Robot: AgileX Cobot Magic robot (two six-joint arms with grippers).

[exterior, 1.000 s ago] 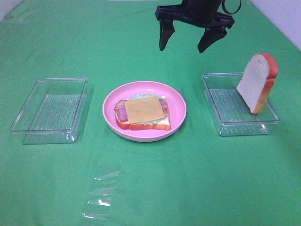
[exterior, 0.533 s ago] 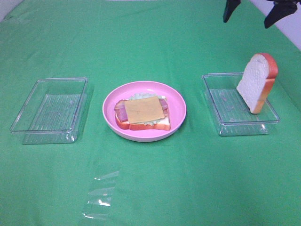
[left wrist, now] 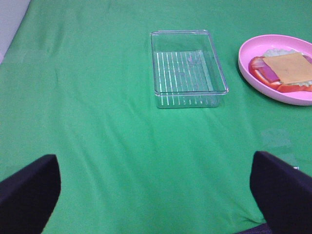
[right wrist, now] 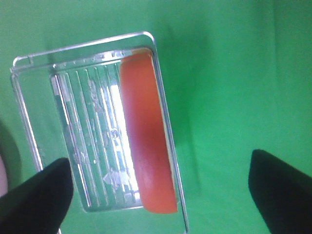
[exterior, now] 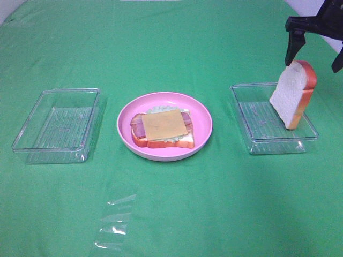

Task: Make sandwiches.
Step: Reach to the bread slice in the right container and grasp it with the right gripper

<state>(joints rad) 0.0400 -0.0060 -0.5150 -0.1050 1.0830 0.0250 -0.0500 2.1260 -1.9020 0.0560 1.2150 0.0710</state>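
Exterior high: open-faced sandwich (exterior: 162, 130) on pink plate (exterior: 203, 115), cheese uppermost, no top slice yet. 1 bread slice (exterior: 292, 94) leaning in right tray (exterior: 252, 115). Right gripper (exterior: 316, 45) overhead, jaws spread, empty. Left gripper (left wrist: 156, 195) released; tips barely visible, apparently idle.

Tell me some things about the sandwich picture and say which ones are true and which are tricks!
1. The cheese slice lies on top of the stack on the pink plate. True.
2. A bread slice lies flat in the left tray. False: it leans upright in the right tray; no food shows in the left one.
3. The right end effector is open above the bread slice. True.
4. The right end effector grips the bread slice. False: it holds nothing.
5. The plate sits between the two trays. True.
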